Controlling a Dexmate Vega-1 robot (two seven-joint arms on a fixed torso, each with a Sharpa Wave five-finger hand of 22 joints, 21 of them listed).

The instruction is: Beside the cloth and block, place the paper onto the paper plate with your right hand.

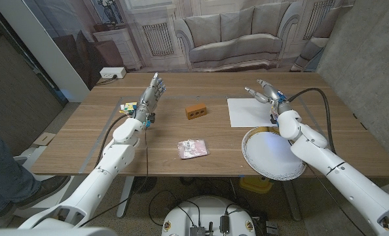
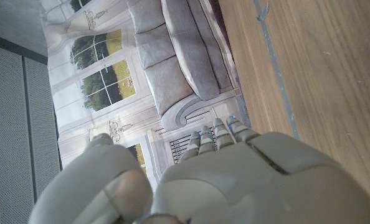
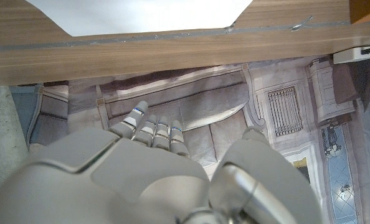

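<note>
1. Right hand (image 1: 265, 92) raised above the paper's far edge, fingers apart, holding nothing.
2. Paper (image 1: 249, 111) flat right of the table's (image 1: 83, 147) centre; paper plate (image 1: 273, 154) just nearer, at the right front edge, apparently overlapping the sheet's near edge.
3. Likely trouble: thin sheet sliding or creasing under a poor pinch, or plate nudged off the front edge.
4. Block (image 1: 196, 111) and cloth (image 1: 192, 149) mid-table; left hand (image 1: 150, 98) upright, spread, idle.

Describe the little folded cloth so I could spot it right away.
Start from the wooden table and look near its front edge, about midway between the two robot arms. There lies the cloth, a small flat pinkish-white square. Unlike the orange-brown block farther back and the round paper plate to its side, it is soft, pale and patterned.
</note>
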